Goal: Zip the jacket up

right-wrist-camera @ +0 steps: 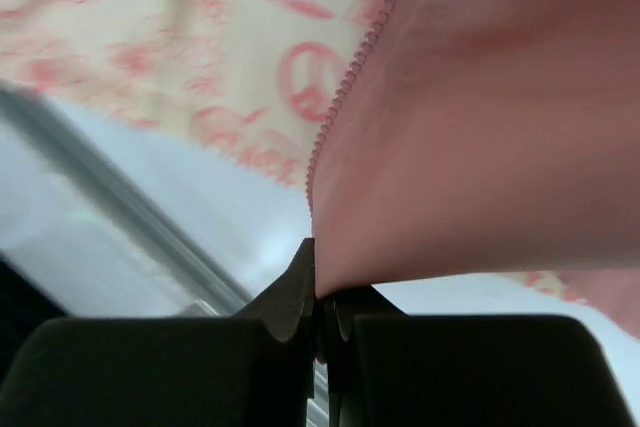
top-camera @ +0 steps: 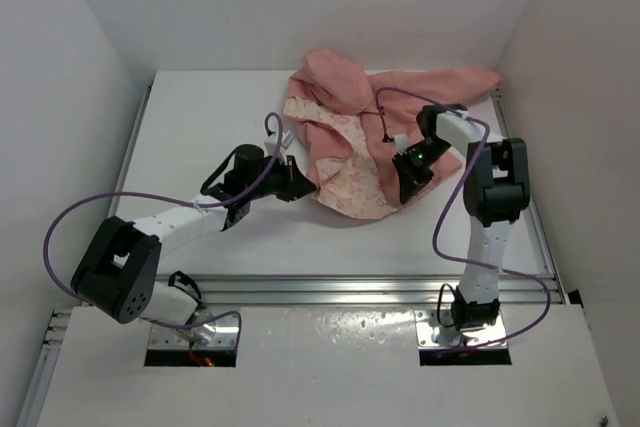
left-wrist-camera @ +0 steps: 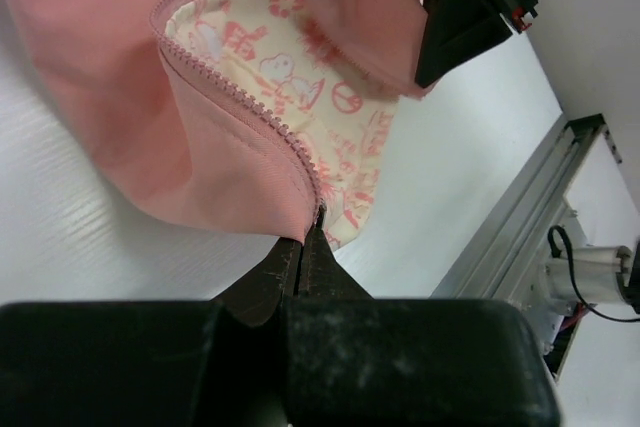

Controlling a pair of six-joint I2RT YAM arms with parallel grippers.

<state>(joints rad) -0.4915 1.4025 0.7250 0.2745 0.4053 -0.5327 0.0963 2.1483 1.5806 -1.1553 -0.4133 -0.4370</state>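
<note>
The salmon-pink jacket [top-camera: 400, 87] lies unzipped at the back of the table, its cream printed lining [top-camera: 345, 162] facing up. My left gripper [top-camera: 297, 179] is shut on the bottom corner of the jacket's left front edge, right at the foot of the zipper teeth [left-wrist-camera: 235, 92]. In the left wrist view the pinched corner [left-wrist-camera: 300, 232] sits at the fingertips [left-wrist-camera: 318, 247]. My right gripper [top-camera: 408, 187] is shut on the bottom corner of the other front edge [right-wrist-camera: 335, 272], beside its zipper teeth [right-wrist-camera: 350, 77]. The zipper slider does not show.
White walls [top-camera: 90, 37] close in the table on three sides. An aluminium rail [top-camera: 370, 287] runs across the near edge, in front of the arm bases. Purple cables [top-camera: 80, 212] loop beside each arm.
</note>
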